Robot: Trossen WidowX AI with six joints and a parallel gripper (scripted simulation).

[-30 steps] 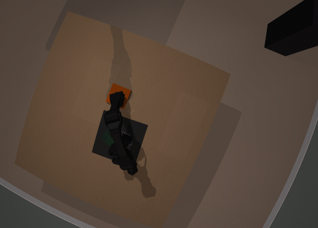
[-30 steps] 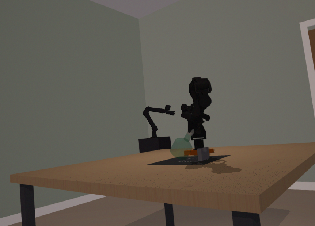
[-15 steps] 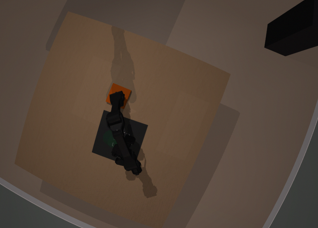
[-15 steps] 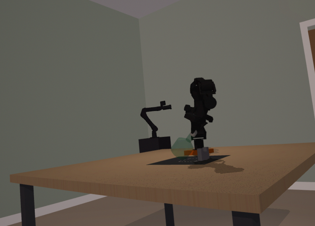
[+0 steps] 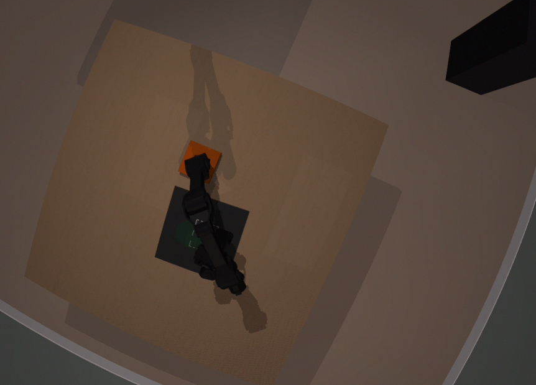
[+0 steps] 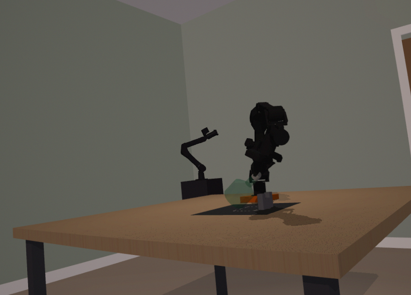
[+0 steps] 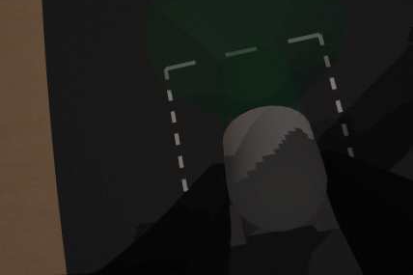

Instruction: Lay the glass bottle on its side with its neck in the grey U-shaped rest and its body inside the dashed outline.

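One glass bottle [image 5: 184,234] [image 6: 239,192] [image 7: 246,15] is leaning over the dark mat [image 5: 167,242] [image 6: 212,211] [image 7: 96,136]!

And my gripper [image 5: 213,249] [image 6: 257,177] [image 7: 273,170] is holding on, both jaws closing around the bottle's pale top end [image 6: 256,176] [image 7: 275,175] above the mat! The green body is hanging lower than the neck, tilting rather than lying flat; whether it is touching the mat, I cannot tell. From my wrist, the body is overlapping one end of the dashed outline [image 5: 190,242] [image 6: 240,210] [image 7: 177,138] on the mat and spilling past it. Look at the grey U-shaped rest [image 6: 264,200], standing upright on the mat, with the neck pointing up above it, not lying in it! Just off the mat's edge, an orange block [image 5: 191,148] [image 6: 246,199] is sitting on the wooden table [image 5: 313,134] [image 6: 154,226]. Beyond the mat, well apart, another arm [image 6: 191,156] is standing on a dark box [image 5: 487,63] [image 6: 193,188].
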